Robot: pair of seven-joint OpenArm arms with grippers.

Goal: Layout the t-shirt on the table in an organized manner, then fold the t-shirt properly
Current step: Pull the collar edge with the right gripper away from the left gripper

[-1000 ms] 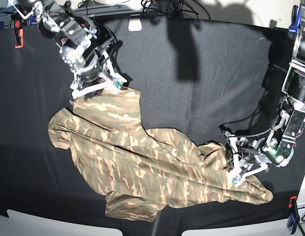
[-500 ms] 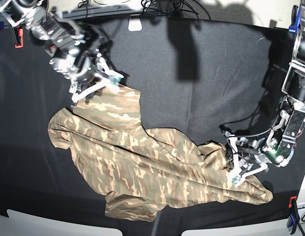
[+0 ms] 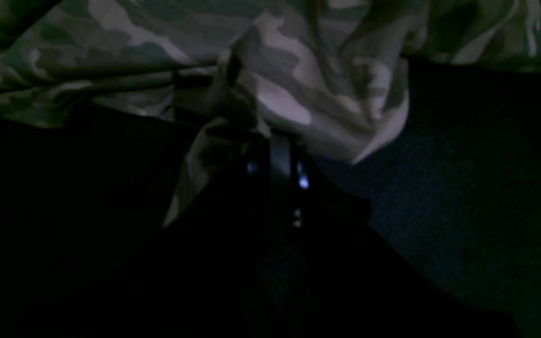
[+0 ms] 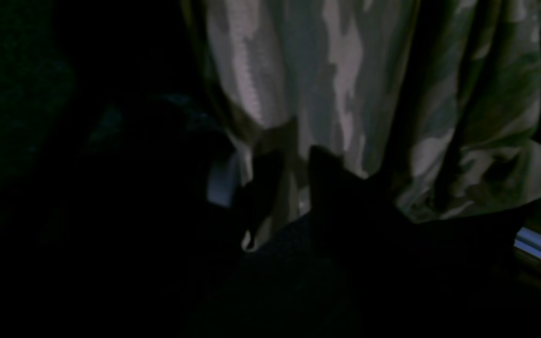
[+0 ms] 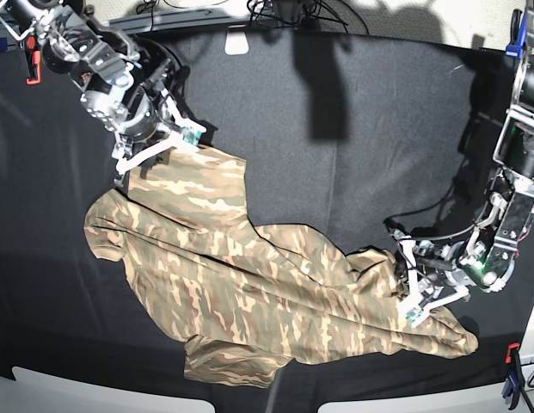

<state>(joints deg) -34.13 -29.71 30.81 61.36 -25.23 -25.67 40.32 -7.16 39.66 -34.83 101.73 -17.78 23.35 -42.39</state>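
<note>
- Spreading across nearly the whole base view, the table lay under black cloth, with a red clamp at its 10 o'clock edge, a blue clamp at 2 o'clock and another clamp at 4 o'clock.
- The t-shirt lay on that cloth, crumpled rather than flat, running as a camouflage band from 10 o'clock down to 4 o'clock; a folded flap bulged at 6 o'clock and a rounded part sat at 9 o'clock.
- The right arm came in from 11 o'clock, and the right gripper sat at the shirt's upper corner. In the right wrist view a narrow strip of fabric ran between 2 dark fingers, and the shirt hung slack above them; whether the jaws pressed on that strip or merely stood around it I could not tell.
- The left arm came in from 3 o'clock, and the left gripper rested on the shirt's lower right end. In the left wrist view its jaws were pressed together on a bunched fold of the shirt, the cloth gathering into creases at the pinch and draping off toward 7 o'clock.
- A small pale object lay at the table's 12 o'clock edge, too small to identify.
</note>
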